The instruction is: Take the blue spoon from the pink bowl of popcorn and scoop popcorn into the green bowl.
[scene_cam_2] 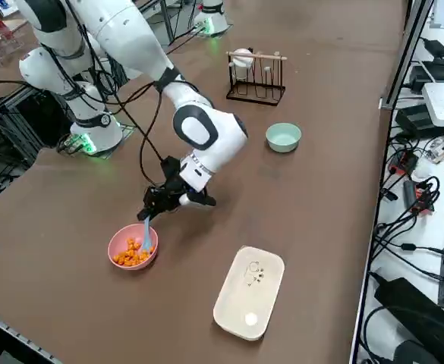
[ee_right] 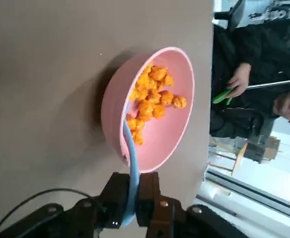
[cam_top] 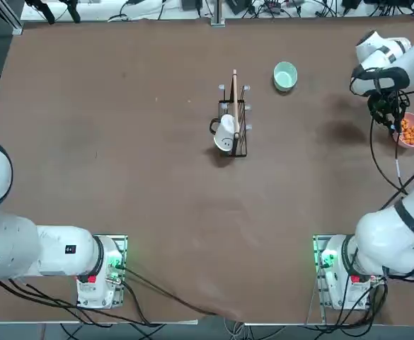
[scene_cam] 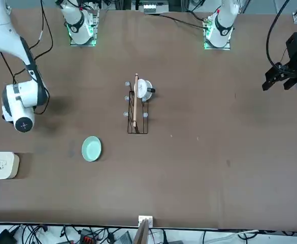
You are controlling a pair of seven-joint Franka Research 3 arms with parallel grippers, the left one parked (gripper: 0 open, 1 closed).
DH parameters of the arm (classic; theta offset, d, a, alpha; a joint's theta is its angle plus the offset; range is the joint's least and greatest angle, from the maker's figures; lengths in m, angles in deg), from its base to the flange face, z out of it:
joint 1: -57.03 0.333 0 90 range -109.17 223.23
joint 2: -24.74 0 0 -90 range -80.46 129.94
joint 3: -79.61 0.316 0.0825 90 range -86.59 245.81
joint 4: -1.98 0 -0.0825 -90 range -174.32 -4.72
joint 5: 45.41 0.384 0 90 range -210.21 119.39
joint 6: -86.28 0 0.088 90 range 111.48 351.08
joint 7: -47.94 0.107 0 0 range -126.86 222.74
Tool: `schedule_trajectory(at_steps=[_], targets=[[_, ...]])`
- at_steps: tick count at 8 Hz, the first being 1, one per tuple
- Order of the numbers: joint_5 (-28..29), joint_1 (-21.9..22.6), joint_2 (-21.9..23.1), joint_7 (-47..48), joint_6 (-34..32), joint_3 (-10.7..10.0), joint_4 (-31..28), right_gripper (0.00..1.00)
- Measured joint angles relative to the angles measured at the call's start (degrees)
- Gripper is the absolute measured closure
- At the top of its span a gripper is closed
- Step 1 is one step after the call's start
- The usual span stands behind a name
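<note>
At the lower left of the right side view, the right gripper (scene_cam_2: pixel 147 218) is pinching its fingers (ee_right: pixel 119 196) tight on the blue spoon (ee_right: pixel 130 163) in the pink bowl (ee_right: pixel 172 126) — a jerky lift risks spilling popcorn (ee_right: pixel 152 99) onto the desk (scene_cam_2: pixel 320 205) — the green bowl (scene_cam_2: pixel 283 137) is sitting well apart.

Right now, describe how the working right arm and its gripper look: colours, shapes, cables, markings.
The right arm has glossy white rounded shells with dark grey joint bands and a grey disc cap at the wrist. Black cables loop loosely along it. Its base glows green with a red patch. The right gripper is black and blocky, with short dark jaws.
</note>
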Motion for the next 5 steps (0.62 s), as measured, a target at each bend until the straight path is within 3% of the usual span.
schedule_trajectory(at_steps=[5], targets=[[-2.7, 2.5, -2.8, 3.5, -5.8, 0.0, 2.3, 0.87]])
